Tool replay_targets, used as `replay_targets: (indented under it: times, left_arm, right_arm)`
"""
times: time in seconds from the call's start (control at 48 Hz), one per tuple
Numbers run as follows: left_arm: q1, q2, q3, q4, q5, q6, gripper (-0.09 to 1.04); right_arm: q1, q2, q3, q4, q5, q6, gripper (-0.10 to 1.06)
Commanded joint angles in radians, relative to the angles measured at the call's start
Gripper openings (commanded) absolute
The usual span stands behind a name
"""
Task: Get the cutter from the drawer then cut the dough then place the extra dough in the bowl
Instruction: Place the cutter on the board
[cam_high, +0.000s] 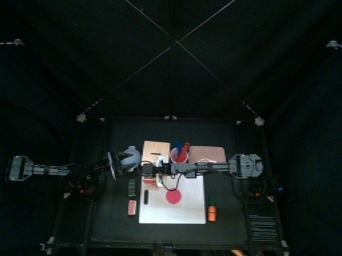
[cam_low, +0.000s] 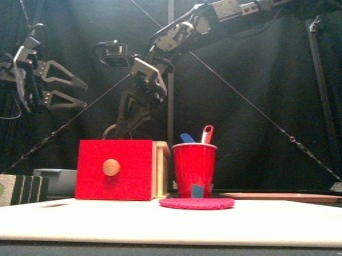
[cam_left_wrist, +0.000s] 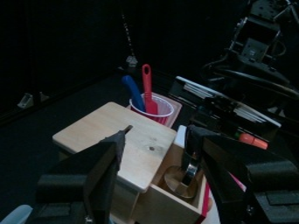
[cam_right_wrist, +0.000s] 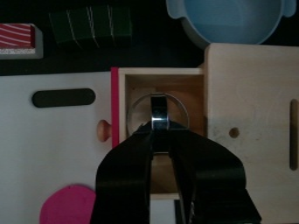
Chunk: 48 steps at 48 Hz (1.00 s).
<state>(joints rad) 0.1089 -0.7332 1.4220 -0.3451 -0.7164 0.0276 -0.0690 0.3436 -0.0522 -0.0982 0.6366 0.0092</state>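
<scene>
Retrieval step: the right gripper (cam_right_wrist: 163, 131) clamps the round metal cutter (cam_right_wrist: 156, 105) inside the pale wooden box (cam_right_wrist: 251, 87), left gripper (cam_left_wrist: 158, 136) gaping near it; a straight lift should follow.

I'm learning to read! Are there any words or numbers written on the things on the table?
None: no words, numbers or signs can be read here.
The wooden box, red cup, white cutting board, blue-grey bowl and metal cutter all look plain.
</scene>
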Motion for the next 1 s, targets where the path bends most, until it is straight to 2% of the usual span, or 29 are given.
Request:
replay_targets:
  times: [0.021,0.25,0.5,0.604,0.75,1.0]
  left_arm:
    - [0.003,0.0,-0.017,-0.005,-0.011,0.002,0.93]
    - [0.005,0.0,-0.009,-0.011,-0.009,0.002,0.93]
    - [0.006,0.0,-0.008,-0.025,-0.011,0.003,0.92]
    - [0.015,0.0,-0.011,-0.025,-0.017,0.002,0.92]
    - [0.034,0.0,-0.021,-0.031,-0.02,0.002,0.93]
    - [0.078,0.0,-0.063,-0.032,-0.018,0.003,0.92]
  right_arm:
    - [0.008,-0.087,-0.046,0.002,0.0,-0.002,0.52]
    - [0.014,-0.173,-0.034,0.003,0.031,0.0,0.52]
    - [0.063,-0.295,0.137,0.014,0.179,0.011,0.52]
    - [0.094,-0.339,0.247,0.02,0.204,0.061,0.52]
    - [0.13,-0.382,0.391,0.008,0.178,0.187,0.52]
    - [0.221,-0.449,0.597,-0.075,0.052,0.39,0.52]
